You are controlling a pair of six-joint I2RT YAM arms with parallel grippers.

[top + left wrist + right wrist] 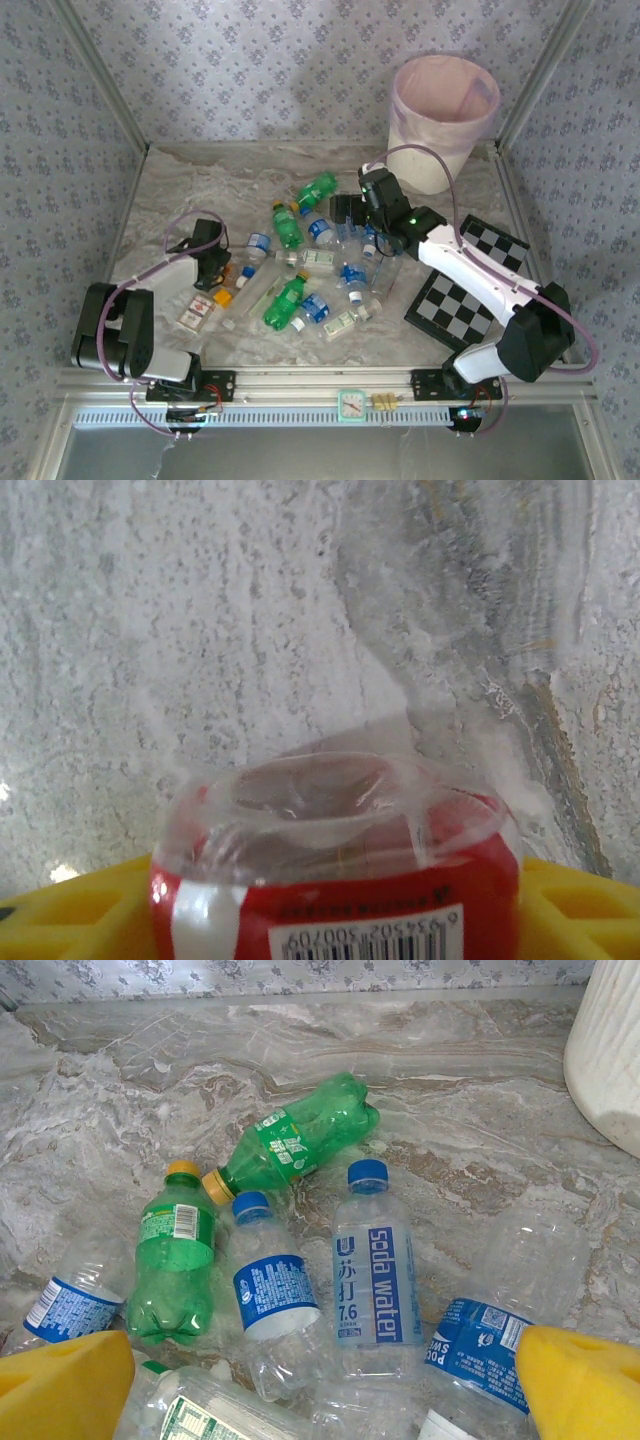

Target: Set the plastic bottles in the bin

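Some fifteen plastic bottles (288, 228) are seen from above lying flat in a loose heap at mid-bench (200, 190), their long axes turned every way. The bin (430, 160) stands upright at the far right corner, apart from the heap, with its pink liner (445, 95) showing inside. Open room is left along the far left, while a checkerboard (460, 305) takes the near right. The left gripper (212, 262) is lowered at the heap's left edge, and the right gripper (345, 208) at its far side.

At the left wrist, a red-labelled bottle (340, 880) is grasped, its clear end pointed away and yellow pads (70, 910) set against both sides.

At the right wrist, the right gripper (320, 1385) is spread wide above the heap. Two green bottles (300, 1140) are seen, one slanted with its cap to the lower left. Two blue-labelled bottles (375, 1270) lie with caps toward the far edge.
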